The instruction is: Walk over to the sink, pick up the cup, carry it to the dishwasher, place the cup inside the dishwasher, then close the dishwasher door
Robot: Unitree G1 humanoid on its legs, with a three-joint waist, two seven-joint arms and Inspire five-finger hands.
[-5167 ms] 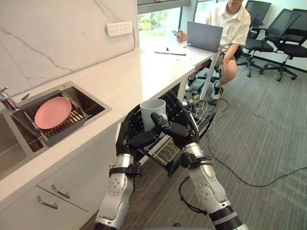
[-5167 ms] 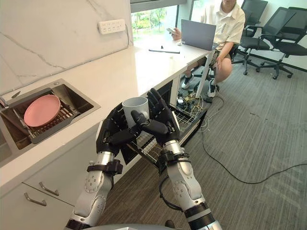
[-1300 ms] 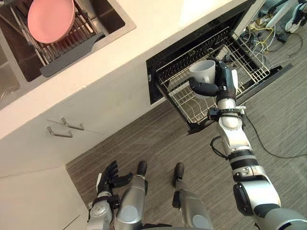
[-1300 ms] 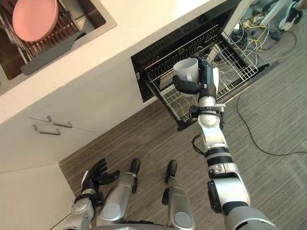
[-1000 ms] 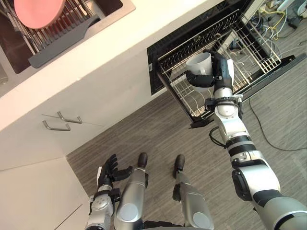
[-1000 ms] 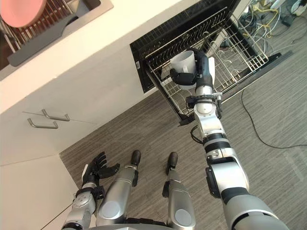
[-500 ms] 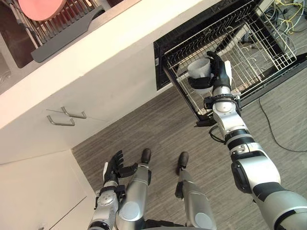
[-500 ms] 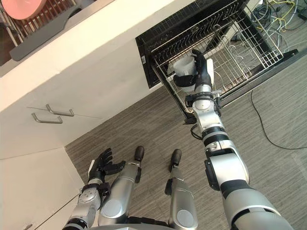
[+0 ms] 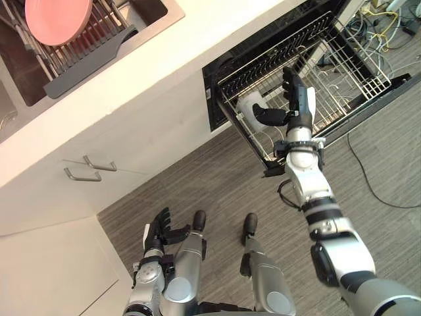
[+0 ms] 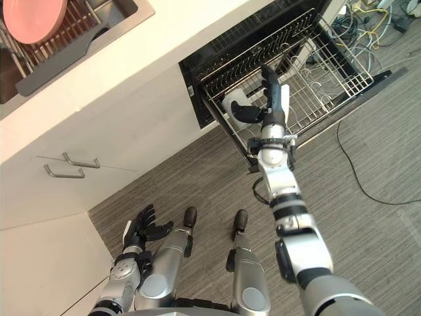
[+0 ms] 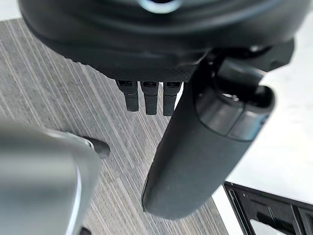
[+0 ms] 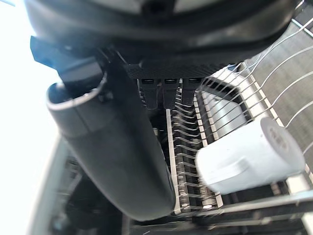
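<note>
One white cup (image 9: 248,106) lies in the one pulled-out dishwasher rack (image 9: 355,66); right robot hand (image 9: 297,108) above the rack, fingers apart, left robot hand (image 9: 160,227) well away, likewise spread.

Pink plate (image 9: 58,18) on dark drying rack (image 9: 89,56)

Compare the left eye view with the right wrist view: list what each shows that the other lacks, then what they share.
Left eye view: the pink plate in the sink rack, the cabinet handles, and the left robot hand, open. Right wrist view: the cup close up, with its flat base end and a gap between it and the thumb. Shared: the cup lying in the dishwasher rack, with the open right robot hand beside it.
</note>
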